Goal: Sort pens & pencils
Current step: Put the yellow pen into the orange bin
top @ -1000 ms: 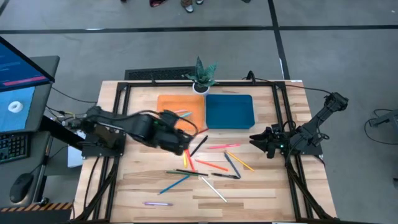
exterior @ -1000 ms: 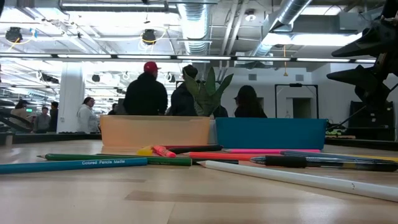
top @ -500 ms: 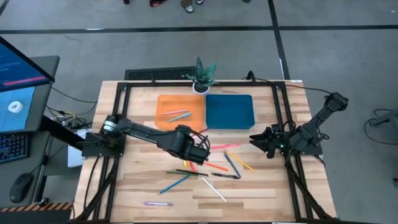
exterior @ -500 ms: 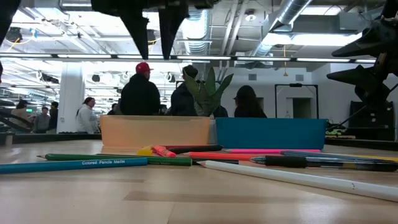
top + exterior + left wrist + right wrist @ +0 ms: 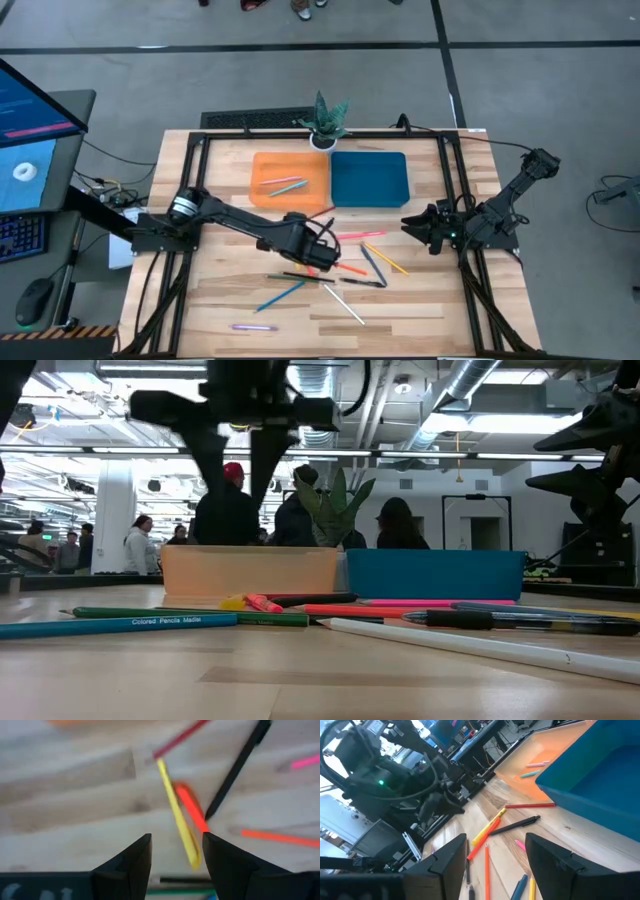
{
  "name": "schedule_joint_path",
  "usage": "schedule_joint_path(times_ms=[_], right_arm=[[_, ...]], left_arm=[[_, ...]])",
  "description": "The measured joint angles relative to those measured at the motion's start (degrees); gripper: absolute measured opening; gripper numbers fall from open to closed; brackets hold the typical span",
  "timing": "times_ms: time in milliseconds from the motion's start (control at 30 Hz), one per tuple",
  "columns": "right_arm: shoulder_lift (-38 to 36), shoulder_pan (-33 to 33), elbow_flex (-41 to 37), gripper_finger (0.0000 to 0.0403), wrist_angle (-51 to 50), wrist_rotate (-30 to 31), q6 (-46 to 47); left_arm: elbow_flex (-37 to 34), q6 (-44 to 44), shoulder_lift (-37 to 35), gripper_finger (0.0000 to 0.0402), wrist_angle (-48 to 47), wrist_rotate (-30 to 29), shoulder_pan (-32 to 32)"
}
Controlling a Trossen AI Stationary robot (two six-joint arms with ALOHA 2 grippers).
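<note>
Presently, left hand (image 5: 172, 851): fingers apart, empty, poised above a thin yellow stick (image 5: 177, 817) with a short red-orange marker (image 5: 191, 808) touching its side, near the middle of the pale wooden bench (image 5: 220, 305).

Handling, judged: sticks look light, stiff and smooth, likely to roll; best taken across the middle of the shaft, the yellow one where it lies clear of its red neighbour.

Adjacent: 1 black pen (image 5: 239, 765), 1 thin red stick (image 5: 180, 738), 1 pink stick (image 5: 305, 761), 1 orange stick (image 5: 277, 838).

Loose pens and pencils (image 5: 335, 268) on the bench: roughly 12 by the high view, scattered near the middle and front; exact count uncertain where they overlap. 1 purple stick (image 5: 252, 327) lies apart by the front edge.

Flat orange rectangular tray (image 5: 268, 165): 2 sticks inside. Flat blue rectangular tray (image 5: 370, 180): 0 seen.

Right hand (image 5: 411, 226): fingers apart, empty, waiting at the bench's right side.

Small green potted plant (image 5: 326, 122): 1, behind the trays.
</note>
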Motion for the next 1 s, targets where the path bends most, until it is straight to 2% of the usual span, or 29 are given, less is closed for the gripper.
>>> schedule_joint_path(times_ms=[167,267,500,1000], right_arm=[[0.0,0.0,0.0,0.0225,0.0,-0.1,-0.4],[0.0,0.0,0.0,0.0225,0.0,-0.1,-0.4],[0.0,0.0,0.0,0.0225,0.0,-0.1,-0.4],[0.0,0.0,0.0,0.0225,0.0,-0.1,0.1]], left_arm=[[-10.5,-1.1,-1.7,0.0166,15.9,3.0,0.5],[-14.9,-2.5,-2.3,0.0166,22.0,3.5,1.0],[-18.9,-4.4,-2.3,0.0166,21.6,3.6,1.6],[-19.5,-0.3,-1.6,0.0166,22.6,3.3,3.0]])
